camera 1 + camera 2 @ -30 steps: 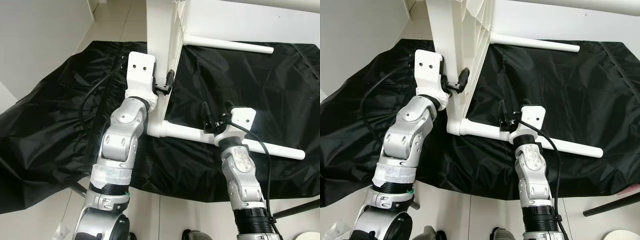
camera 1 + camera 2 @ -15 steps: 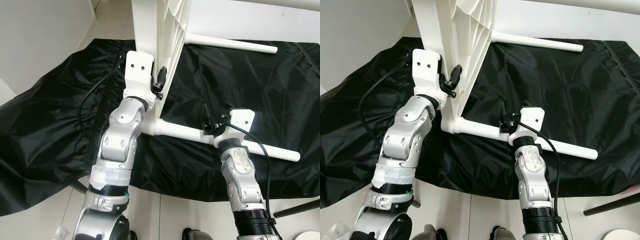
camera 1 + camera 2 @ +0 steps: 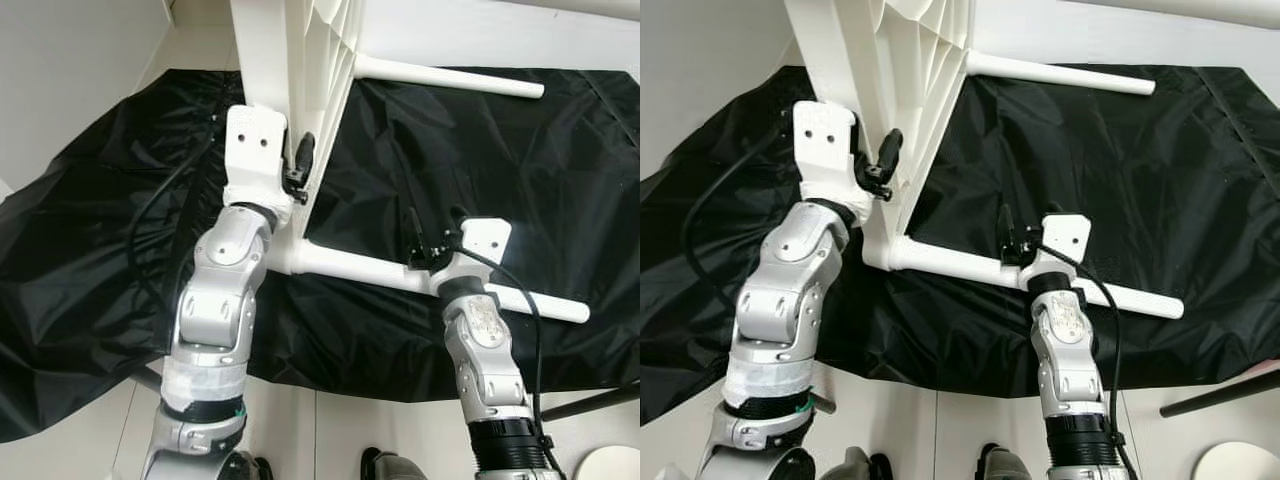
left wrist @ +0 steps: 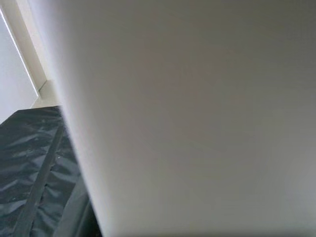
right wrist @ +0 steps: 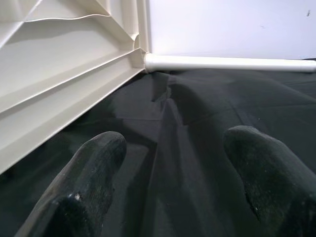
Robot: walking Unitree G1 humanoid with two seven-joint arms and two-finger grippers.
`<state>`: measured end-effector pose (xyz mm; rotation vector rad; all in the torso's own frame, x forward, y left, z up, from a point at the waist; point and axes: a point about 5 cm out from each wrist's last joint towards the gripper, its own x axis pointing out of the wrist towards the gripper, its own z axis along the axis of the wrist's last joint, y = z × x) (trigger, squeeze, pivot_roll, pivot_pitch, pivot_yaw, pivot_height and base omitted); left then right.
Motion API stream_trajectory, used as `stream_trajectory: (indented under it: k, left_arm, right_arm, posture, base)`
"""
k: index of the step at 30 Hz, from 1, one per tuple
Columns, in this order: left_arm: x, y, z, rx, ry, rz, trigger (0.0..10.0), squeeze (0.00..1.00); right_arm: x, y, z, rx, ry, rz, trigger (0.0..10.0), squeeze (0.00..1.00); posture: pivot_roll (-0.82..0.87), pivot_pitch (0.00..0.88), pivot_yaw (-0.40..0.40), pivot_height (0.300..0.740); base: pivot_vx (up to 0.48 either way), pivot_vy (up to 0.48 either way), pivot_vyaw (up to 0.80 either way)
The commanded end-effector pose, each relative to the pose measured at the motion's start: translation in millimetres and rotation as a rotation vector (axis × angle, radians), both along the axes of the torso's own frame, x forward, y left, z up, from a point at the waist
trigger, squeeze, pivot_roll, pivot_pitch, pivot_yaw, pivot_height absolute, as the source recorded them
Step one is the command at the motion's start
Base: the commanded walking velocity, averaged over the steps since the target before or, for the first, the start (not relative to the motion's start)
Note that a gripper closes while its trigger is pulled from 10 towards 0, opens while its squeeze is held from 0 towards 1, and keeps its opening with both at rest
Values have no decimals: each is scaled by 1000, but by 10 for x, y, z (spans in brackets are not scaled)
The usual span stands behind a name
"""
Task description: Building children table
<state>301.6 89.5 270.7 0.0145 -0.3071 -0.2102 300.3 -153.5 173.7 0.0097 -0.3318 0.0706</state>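
Note:
A white plastic children's table [image 3: 268,60] stands on its side on a black sheet [image 3: 100,220], ribbed underside [image 5: 54,74] facing right. Its near leg [image 3: 350,265] and far leg [image 3: 450,78] stick out to the right above the sheet. My left gripper [image 3: 296,160] is shut on the tabletop's edge, one black finger on the ribbed side; the left wrist view is a close white surface [image 4: 197,123]. Over the middle of the near leg, my right gripper [image 3: 433,222] is open, its fingers [image 5: 94,168] apart with just sheet between them.
Pale floor tiles [image 3: 350,430] lie in front of the sheet, and a white wall [image 3: 60,80] rises at the left. A dark rod [image 3: 600,400] and a white round object [image 3: 615,465] sit at the bottom right.
My left gripper has swung to the left with the tabletop's edge, turning the table; the near leg's free end has drawn in a little. The right gripper has stayed by the leg.

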Motion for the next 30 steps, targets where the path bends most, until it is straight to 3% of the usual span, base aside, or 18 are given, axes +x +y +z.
stream_trajectory:
  k: [1, 5, 10, 18, 19, 20, 21, 22, 27, 29, 30]
  left_arm:
    - [-82, 193, 142, -28, -79, 165, 0, 0]
    - [-147, 230, 166, -23, -90, 191, 0, 0]
    - [-316, 457, 212, -41, -115, 358, 0, 0]
    - [-395, 638, 230, -59, -132, 499, 0, 0]
    - [-381, 646, 224, -59, -120, 497, 1725, 0]
    - [-381, 646, 224, -59, -120, 497, 1725, 0]
    - [-368, 642, 219, -60, -115, 489, 6314, 0]
    - [-353, 622, 214, -58, -111, 472, 9961, 0]
    - [-322, 497, 163, -23, -73, 397, 10000, 0]
    - [-324, 361, 140, 4, -70, 294, 10000, 0]
    - [-326, 305, 128, 16, -68, 248, 10000, 141]
  right_arm:
    - [9, 25, -32, -8, 15, 11, 10000, 0]
    - [13, 23, -33, -10, 17, 16, 10000, 0]
    - [50, 46, -26, -19, 23, 44, 10000, 0]
    - [89, 70, -21, -25, 27, 64, 10000, 0]
    - [92, 75, -18, -26, 26, 68, 10000, 0]
    - [92, 75, -18, -26, 26, 68, 10000, 0]
    - [96, 79, -18, -27, 26, 70, 10000, 0]
    - [97, 82, -17, -27, 25, 72, 10000, 0]
    - [100, 89, -23, -32, 24, 76, 10000, 0]
    - [97, 75, -31, -32, 25, 70, 10000, 0]
    - [94, 71, -34, -33, 26, 68, 10000, 0]
  posture:
    - [-86, 146, 54, 740]
    - [-80, 147, 42, 740]
    - [-62, 150, 15, 740]
    - [-52, 141, -2, 740]
    - [-51, 145, -2, 740]
    - [-51, 145, -2, 740]
    - [-50, 143, -4, 740]
    - [-50, 143, -4, 740]
    - [-56, 137, 3, 740]
    - [-61, 136, 9, 740]
    - [-62, 136, 11, 740]
  base:
    - [0, 0, 0]
    - [0, 0, 0]
    - [0, 0, 0]
    - [0, 0, 0]
    - [0, 0, 0]
    - [0, 0, 0]
    - [0, 0, 0]
    - [0, 0, 0]
    - [0, 0, 0]
    - [0, 0, 0]
    - [0, 0, 0]
